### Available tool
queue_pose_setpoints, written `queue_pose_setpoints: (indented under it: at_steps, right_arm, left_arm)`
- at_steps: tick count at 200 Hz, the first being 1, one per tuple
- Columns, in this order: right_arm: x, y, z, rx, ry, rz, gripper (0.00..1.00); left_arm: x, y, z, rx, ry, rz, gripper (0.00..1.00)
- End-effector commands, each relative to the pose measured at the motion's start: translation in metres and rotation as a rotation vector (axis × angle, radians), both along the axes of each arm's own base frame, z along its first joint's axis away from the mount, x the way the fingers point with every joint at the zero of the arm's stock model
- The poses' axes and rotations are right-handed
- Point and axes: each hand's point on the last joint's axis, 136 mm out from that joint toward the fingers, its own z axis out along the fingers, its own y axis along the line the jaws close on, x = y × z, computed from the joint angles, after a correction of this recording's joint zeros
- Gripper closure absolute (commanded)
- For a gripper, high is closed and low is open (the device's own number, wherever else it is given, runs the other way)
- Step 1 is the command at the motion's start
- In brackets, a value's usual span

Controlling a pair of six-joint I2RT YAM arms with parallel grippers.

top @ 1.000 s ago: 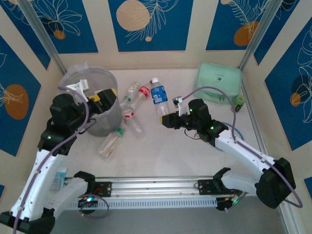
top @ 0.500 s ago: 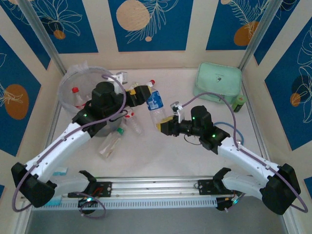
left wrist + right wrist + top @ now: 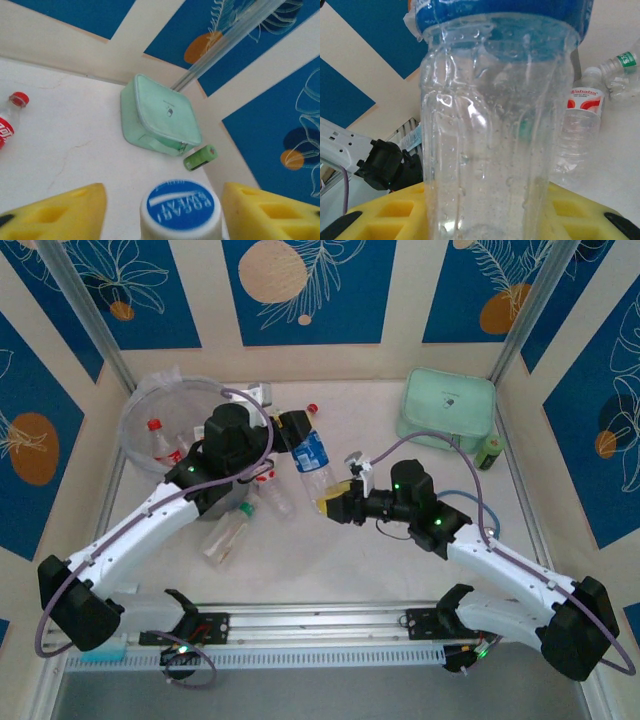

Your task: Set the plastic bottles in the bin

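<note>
Mid-table handover: the right gripper point(image 3: 335, 502) is clenched on the base of a blue-labelled bottle point(image 3: 312, 455), holding it tilted above the table point(image 3: 380, 570) with its cap end toward the left arm. The left gripper point(image 3: 296, 428) is at that cap point(image 3: 180, 207). Its yellow fingers point(image 3: 55, 212) stand on either side, and a gap on one side in the left wrist view shows the grip is not yet made. The bin point(image 3: 140, 400) stands at the far left, just behind the left arm, with a red-capped bottle point(image 3: 158, 432) already lying inside. Other bottles lie on the table beside the bin, among them a green-capped one point(image 3: 225, 532), and a cola bottle point(image 3: 10, 122) lies farther back. The step in hand appears to be passing this bottle from right to left. The next move likely calls for the left fingers to clamp firmly on the cap or neck before the right lets go. The left arm would then swing the bottle over the rim and drop it.
</note>
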Motion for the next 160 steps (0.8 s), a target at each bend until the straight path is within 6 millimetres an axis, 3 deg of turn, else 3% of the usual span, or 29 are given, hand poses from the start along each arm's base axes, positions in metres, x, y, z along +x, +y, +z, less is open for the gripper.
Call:
queue_pose_setpoints:
  at_steps: [1,20,39,69,106,126,160]
  right_arm:
    - [-0.004,0.004,0.000,-0.003,-0.025,0.033,0.92]
    - [-0.003,0.004,-0.004,-0.017,-0.020,0.027,0.87]
    - [-0.003,0.005,-0.006,-0.023,-0.015,0.026,0.76]
    - [0.000,0.002,-0.008,-0.050,-0.017,0.004,0.29]
    - [0.006,-0.007,-0.005,-0.087,-0.052,-0.048,0.01]
    - [0.016,-0.021,-0.003,-0.125,-0.075,-0.131,0.01]
    - [0.031,-0.048,-0.020,-0.240,-0.058,-0.260,0.01]
  left_arm:
    - [0.005,-0.001,0.023,-0.035,-0.055,0.021,0.55]
    - [0.005,0.000,0.024,-0.035,-0.054,0.025,0.68]
    - [0.005,0.002,0.025,-0.033,-0.058,0.031,0.79]
    - [0.006,0.006,0.029,-0.030,-0.069,0.053,0.91]
    - [0.009,0.013,0.034,-0.013,-0.079,0.073,0.96]
    - [0.011,0.027,0.046,0.016,-0.103,0.103,0.98]
    - [0.015,0.085,0.085,0.075,-0.179,0.253,1.00]
